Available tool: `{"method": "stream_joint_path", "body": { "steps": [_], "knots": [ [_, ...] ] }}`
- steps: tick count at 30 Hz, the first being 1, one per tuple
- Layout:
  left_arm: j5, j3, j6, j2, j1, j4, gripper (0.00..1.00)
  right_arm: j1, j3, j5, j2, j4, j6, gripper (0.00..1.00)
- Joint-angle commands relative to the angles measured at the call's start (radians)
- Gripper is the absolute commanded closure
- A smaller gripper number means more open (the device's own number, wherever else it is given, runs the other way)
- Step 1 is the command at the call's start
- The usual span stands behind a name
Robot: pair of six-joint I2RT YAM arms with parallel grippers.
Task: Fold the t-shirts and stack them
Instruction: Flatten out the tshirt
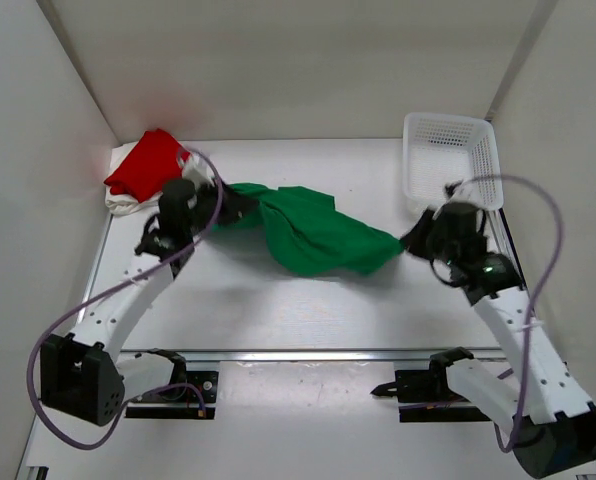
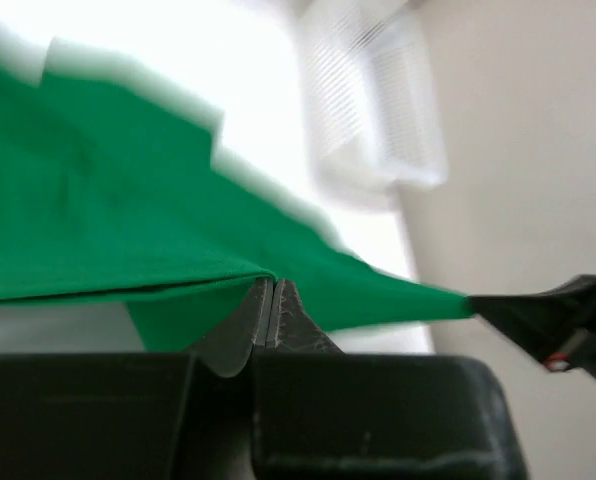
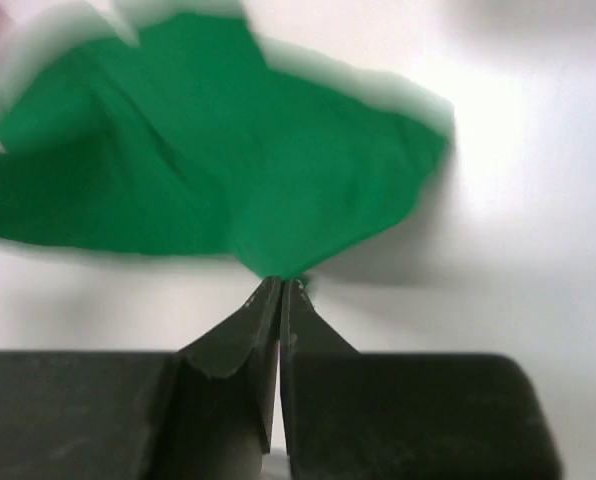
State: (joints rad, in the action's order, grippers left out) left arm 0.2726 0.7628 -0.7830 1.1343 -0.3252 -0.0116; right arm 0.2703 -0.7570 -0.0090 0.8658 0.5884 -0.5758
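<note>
The green t-shirt (image 1: pixel 313 235) hangs stretched between my two grippers over the middle of the table. My left gripper (image 1: pixel 236 206) is shut on its left end; in the left wrist view the fingertips (image 2: pixel 271 284) pinch a fold of the green cloth (image 2: pixel 108 220). My right gripper (image 1: pixel 410 240) is shut on the shirt's right tip; in the right wrist view the closed fingers (image 3: pixel 281 284) nip the edge of the green cloth (image 3: pixel 208 170). The red t-shirt (image 1: pixel 148 160) lies bunched in the back left corner on top of the white t-shirt (image 1: pixel 124 204).
A white mesh basket (image 1: pixel 448 160) stands at the back right, just behind my right arm, and shows blurred in the left wrist view (image 2: pixel 378 110). White walls close in the table on the left, back and right.
</note>
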Motion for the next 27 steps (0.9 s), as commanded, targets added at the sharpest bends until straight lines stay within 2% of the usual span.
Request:
{"method": "stream_joint_path", "body": {
  "steps": [1, 3, 4, 5, 6, 7, 10, 12, 13, 14, 15, 16, 17, 18, 20, 21, 24, 26, 27],
  "knots": [
    [0.198, 0.326, 0.126, 0.019, 0.066, 0.155, 1.00, 0.018, -0.429, 0.144, -0.010, 0.141, 0.138, 1.00],
    [0.275, 0.501, 0.127, 0.041, 0.165, 0.223, 1.00, 0.071, -0.634, 0.272, 0.070, 0.223, 0.171, 1.00],
    [0.316, 0.519, 0.085, 0.032, 0.202, 0.216, 1.00, 0.110, -0.771, 0.306, 0.090, 0.241, 0.206, 1.00],
    [0.354, 0.550, 0.042, 0.015, 0.284, 0.175, 1.00, 0.139, -0.915, 0.348, 0.145, 0.285, 0.232, 1.00],
    [0.375, 0.605, 0.024, 0.007, 0.363, 0.159, 1.00, 0.173, -0.992, 0.381, 0.206, 0.318, 0.244, 1.00],
    [0.404, 0.675, 0.008, 0.027, 0.391, 0.191, 1.00, 0.211, -1.134, 0.408, 0.272, 0.335, 0.273, 1.00],
    [0.415, 0.756, -0.036, 0.038, 0.462, 0.181, 1.00, 0.253, -1.443, 0.414, 0.431, 0.373, 0.350, 1.00],
    [0.436, 0.767, -0.087, 0.047, 0.494, 0.151, 1.00, 0.204, -1.589, 0.336, 0.511, 0.372, 0.378, 1.00],
    [0.432, 0.777, -0.096, 0.067, 0.514, 0.144, 1.00, 0.140, -1.569, 0.219, 0.525, 0.320, 0.392, 1.00],
    [0.424, 0.790, -0.091, 0.083, 0.520, 0.154, 1.00, 0.001, -1.538, 0.128, 0.533, 0.308, 0.363, 1.00],
    [0.404, 0.808, -0.079, 0.106, 0.526, 0.162, 1.00, -0.078, -1.501, -0.079, 0.553, 0.266, 0.320, 1.00],
    [0.387, 0.799, -0.070, 0.131, 0.516, 0.183, 1.00, -0.176, -1.493, -0.168, 0.587, 0.251, 0.312, 1.00],
    [0.341, 0.802, -0.032, 0.139, 0.502, 0.190, 1.00, -0.152, -1.490, -0.199, 0.613, 0.252, 0.329, 1.00],
    [0.294, 0.787, 0.002, 0.160, 0.482, 0.215, 1.00, -0.148, -1.518, -0.151, 0.671, 0.264, 0.358, 1.00],
    [0.213, 0.742, 0.059, 0.206, 0.437, 0.226, 1.00, -0.172, -1.565, -0.149, 0.763, 0.275, 0.384, 1.00],
    [0.182, 0.730, 0.067, 0.225, 0.420, 0.225, 1.00, -0.206, -1.571, -0.228, 0.816, 0.255, 0.366, 1.00],
    [0.177, 0.693, 0.041, 0.341, 0.385, 0.170, 1.00, -0.253, -1.614, -0.299, 0.957, 0.191, 0.355, 1.00],
    [0.155, 0.752, 0.044, 0.459, 0.367, 0.163, 1.00, -0.260, -1.709, -0.295, 1.102, 0.198, 0.353, 1.00],
    [0.155, 0.777, 0.039, 0.523, 0.361, 0.165, 1.00, -0.267, -1.737, -0.304, 1.125, 0.188, 0.335, 1.00]
  ]
}}
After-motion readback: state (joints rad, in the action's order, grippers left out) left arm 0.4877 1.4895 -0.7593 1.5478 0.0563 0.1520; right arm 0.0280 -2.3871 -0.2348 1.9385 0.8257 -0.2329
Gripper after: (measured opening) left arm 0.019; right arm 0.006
